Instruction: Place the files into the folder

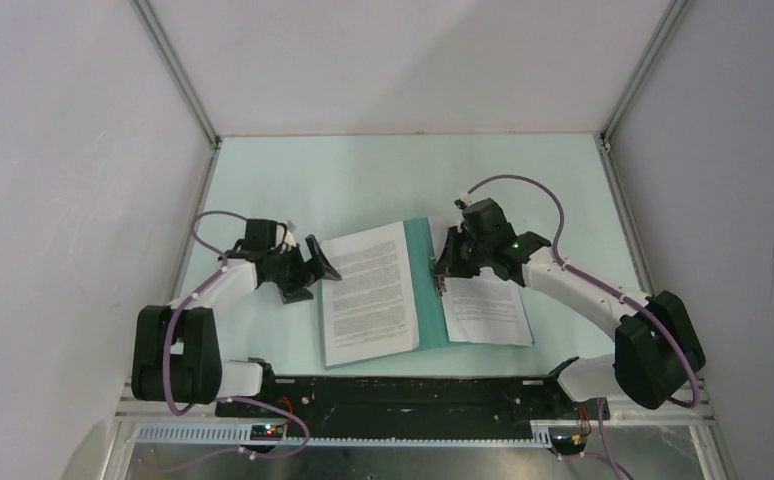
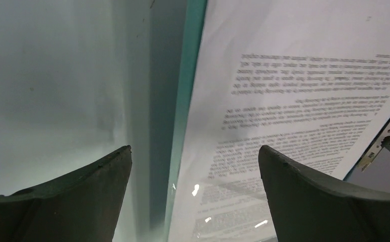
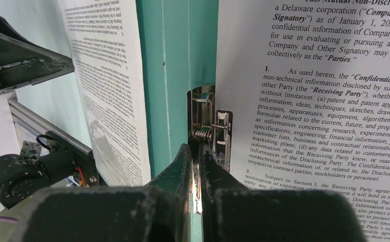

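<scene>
top external: both files (image 1: 368,290) lie on the open folder (image 1: 425,290).

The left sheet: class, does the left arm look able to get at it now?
Probably yes: the open left gripper sits at the outer edge of the left sheet, with nothing between them.

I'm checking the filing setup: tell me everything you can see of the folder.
The folder is thin, flat, dark teal and plastic-looking. It lies open like a book, its spine lifted off the pale table, between the two arms. The left sheet and the right sheet, both printed, cover its halves, leaving a teal strip at the spine. A small shiny metal clip sits there, and the right gripper is shut on it.
</scene>
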